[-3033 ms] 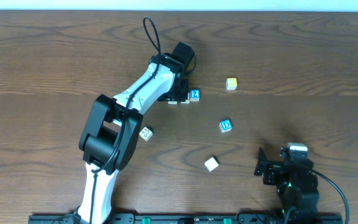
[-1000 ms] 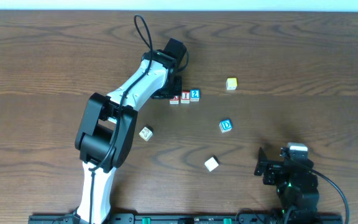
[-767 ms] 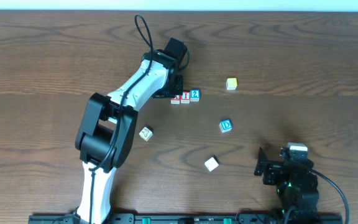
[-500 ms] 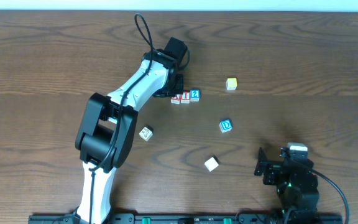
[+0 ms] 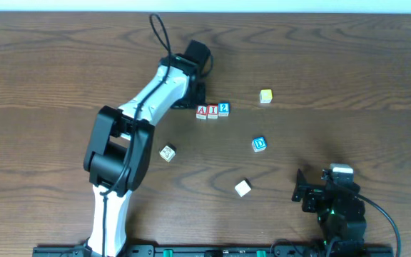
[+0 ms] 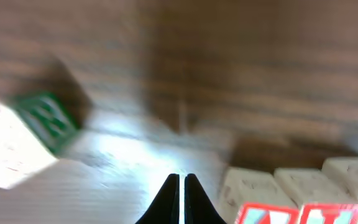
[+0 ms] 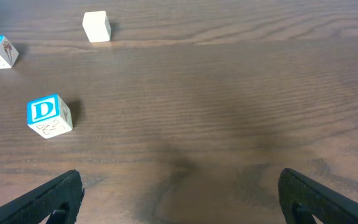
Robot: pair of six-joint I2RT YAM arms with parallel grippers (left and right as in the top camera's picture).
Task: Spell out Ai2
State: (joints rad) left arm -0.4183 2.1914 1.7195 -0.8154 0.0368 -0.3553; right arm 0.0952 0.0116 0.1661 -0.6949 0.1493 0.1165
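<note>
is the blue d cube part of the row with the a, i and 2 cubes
No, the D cube sits by itself, well apart from the A cube, I cube and 2 cube standing side by side.

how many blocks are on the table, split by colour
red-edged: 2, the A cube and the I cube
blue-edged: 2, the 2 cube and the D cube
yellow cube: 1
plain pale cube: 1
pale printed cube: 1
green-sided cube: 1
total: 8
</note>
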